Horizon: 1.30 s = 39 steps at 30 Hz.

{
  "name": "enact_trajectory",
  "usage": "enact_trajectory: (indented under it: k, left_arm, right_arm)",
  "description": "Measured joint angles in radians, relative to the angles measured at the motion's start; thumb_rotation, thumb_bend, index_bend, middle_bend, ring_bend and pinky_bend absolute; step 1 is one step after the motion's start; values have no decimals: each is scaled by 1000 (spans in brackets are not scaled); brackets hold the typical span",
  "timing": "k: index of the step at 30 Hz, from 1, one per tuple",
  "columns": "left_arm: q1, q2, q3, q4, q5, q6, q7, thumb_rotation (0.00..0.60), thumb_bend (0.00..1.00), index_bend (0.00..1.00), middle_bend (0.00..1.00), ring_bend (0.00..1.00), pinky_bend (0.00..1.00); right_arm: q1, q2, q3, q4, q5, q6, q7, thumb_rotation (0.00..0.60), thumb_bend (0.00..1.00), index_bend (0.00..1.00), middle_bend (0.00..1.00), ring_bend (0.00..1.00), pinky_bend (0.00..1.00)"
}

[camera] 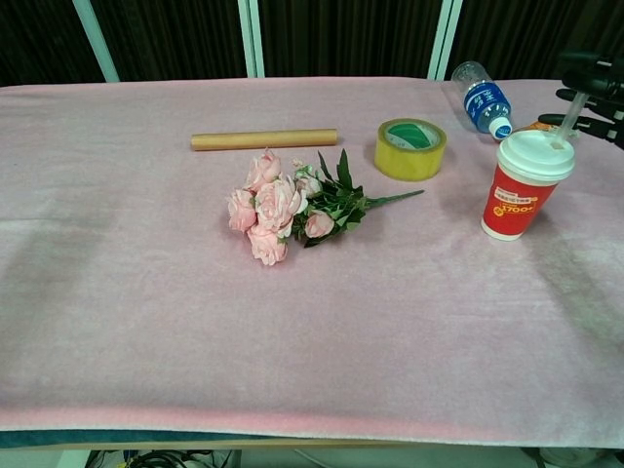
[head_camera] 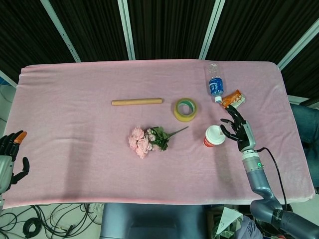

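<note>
A red paper cup (head_camera: 213, 135) with a white lid stands at the right of the pink-covered table (head_camera: 75, 124). A straw (camera: 568, 122) sticks out of the lid of the cup (camera: 522, 190) and leans right. My right hand (head_camera: 237, 129) is right beside the cup, fingers reaching over the lid. In the chest view the right hand (camera: 595, 93) is open around the top of the straw. My left hand (head_camera: 10, 159) hangs off the table's left edge, fingers apart, holding nothing.
A bunch of pink flowers (head_camera: 147, 140) lies mid-table. Behind it are a yellow tape roll (head_camera: 185, 109) and a cardboard tube (head_camera: 136, 101). A water bottle (head_camera: 215, 84) and an orange snack packet (head_camera: 233, 98) lie behind the cup.
</note>
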Motion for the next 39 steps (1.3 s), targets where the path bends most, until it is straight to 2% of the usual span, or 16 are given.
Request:
enact_trajectory:
  k: [11,14,17,20,26,30,33,36,39]
  left_arm:
    - [0,1,-1,-1,-2,-1,2,600,655,35,39,0,0]
    - [0,1,-1,0,-1,0,2,600,655,35,39,0,0]
    - [0,1,1,3,5,1,11,600,655,35,39,0,0]
    - [0,0,4,4,8,1,17,600,655,35,39,0,0]
    - [-3,8,15,2,18,-13,29,600,655,36,39,0,0]
    - [-8,23,28,-8,22,-37,35,600,655,36,39,0,0]
    - [-11,35,38,-16,33,-47,48,600,655,37,39,0,0]
    - [-13,41,42,-21,44,-46,58,600,655,37,39,0,0]
    - [-13,40,42,-22,49,-42,53,600,655,41,39,0,0]
  right_arm:
    - [-4,74,-44,-22,-87,29,43,600,181,46,0,12,208]
    - [-14,99,-52,-31,-93,46,1,600,179,34,0,12,209]
    - [-30,128,-60,-45,-93,72,-94,600,177,20,0,12,208]
    - [-52,155,-68,-62,-88,115,-253,600,174,19,0,13,208]
    - [-119,206,-94,-118,-75,252,-731,600,174,16,0,13,208]
    - [-189,238,-140,-165,-84,379,-1076,600,174,16,0,13,208]
    - [-248,251,-185,-181,-104,488,-1258,600,174,15,0,13,208]
    - [-300,261,-241,-185,-134,569,-1368,600,174,16,0,14,208]
    - [-319,274,-276,-187,-153,571,-1396,600,174,16,0,14,208]
